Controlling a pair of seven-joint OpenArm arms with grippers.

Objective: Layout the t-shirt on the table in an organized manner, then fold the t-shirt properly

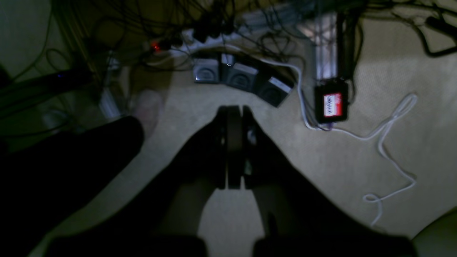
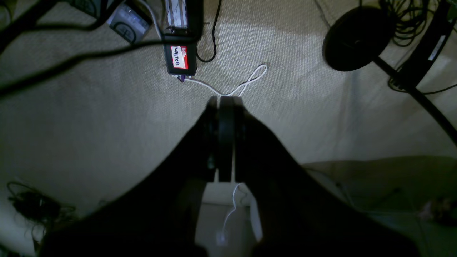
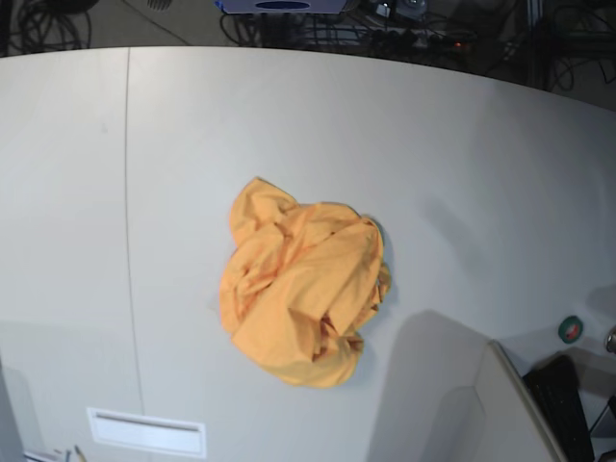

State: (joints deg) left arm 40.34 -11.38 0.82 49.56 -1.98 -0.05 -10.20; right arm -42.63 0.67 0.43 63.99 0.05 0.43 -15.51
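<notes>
pale surface (image 3: 433, 173) with a dark seam; cables on carpet beyond. crumpled t-shirt (image 3: 303, 284) lies mid-surface, well apart from both clenched, empty jaws.

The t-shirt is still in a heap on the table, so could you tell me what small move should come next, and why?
Probably bring one arm in over the table toward the crumpled t-shirt. Both the left tool and right tool are shut, empty and facing the carpeted floor, away from the shirt.

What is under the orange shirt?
The t-shirt lies crumpled in a heap on the white table, which shows all around it. Whatever is beneath the heap itself is covered by the cloth, so nothing else can be seen there.
</notes>
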